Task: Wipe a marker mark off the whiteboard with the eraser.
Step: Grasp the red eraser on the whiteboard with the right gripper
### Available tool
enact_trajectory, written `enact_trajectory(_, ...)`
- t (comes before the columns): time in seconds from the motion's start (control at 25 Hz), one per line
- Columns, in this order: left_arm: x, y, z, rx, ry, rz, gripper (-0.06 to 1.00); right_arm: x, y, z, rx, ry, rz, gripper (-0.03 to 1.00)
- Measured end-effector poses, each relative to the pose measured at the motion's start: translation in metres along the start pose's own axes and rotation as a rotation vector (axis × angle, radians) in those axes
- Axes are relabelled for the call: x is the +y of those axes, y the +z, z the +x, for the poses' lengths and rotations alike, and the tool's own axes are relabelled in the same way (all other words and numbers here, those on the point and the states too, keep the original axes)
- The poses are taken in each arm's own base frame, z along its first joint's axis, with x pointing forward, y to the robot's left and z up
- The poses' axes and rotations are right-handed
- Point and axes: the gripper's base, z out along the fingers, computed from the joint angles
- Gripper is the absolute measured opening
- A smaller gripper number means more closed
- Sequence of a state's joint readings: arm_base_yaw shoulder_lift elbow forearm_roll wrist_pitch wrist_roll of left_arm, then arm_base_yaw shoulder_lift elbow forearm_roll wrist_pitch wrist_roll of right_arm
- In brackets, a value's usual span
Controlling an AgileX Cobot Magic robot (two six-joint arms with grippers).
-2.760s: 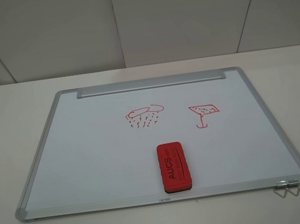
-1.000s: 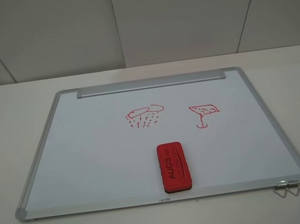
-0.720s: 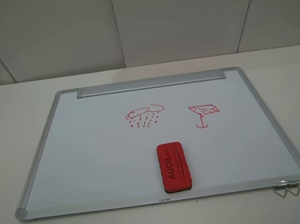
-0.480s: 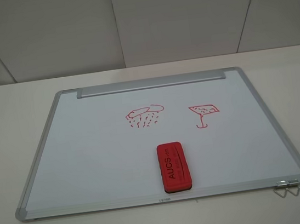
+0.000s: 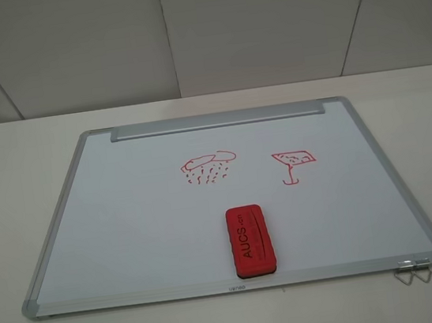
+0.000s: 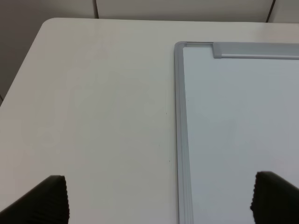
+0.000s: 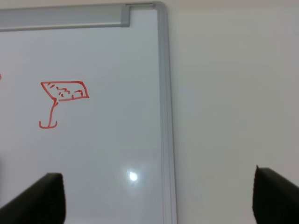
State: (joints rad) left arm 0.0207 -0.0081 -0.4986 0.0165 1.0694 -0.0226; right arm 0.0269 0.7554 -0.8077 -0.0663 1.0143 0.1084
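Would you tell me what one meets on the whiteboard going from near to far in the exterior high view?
The eraser → the cloud-and-rain marker mark → the silver tray bar along the far edge. The cocktail-glass drawing sits about level with the cloud, so I leave it out.

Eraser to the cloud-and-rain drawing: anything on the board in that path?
Nothing visible. Only bare whiteboard lies between the eraser and the marker mark, which is beyond it and slightly left. The glass drawing sits off to the right in the exterior high view, clear of that line.
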Motion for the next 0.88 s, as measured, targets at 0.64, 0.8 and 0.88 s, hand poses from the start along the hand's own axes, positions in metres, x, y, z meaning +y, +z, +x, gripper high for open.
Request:
enact_trajectory(0.64,0.000,0.000,0.000,0.000,0.000,0.000,0.78,0.131,0.144,-0.032,0.313,-0.356,-0.229,0.71)
enact_trajectory(0.8,0.000,0.000,0.000,0.000,0.000,0.000,0.78,0.160,0.152,-0.018,0.346,-0.346,-0.292,0.71)
enact_trajectory(0.88,0.000,0.000,0.000,0.000,0.000,0.000,0.78,0.172,0.154,-0.015,0.357,-0.318,-0.303,0.71)
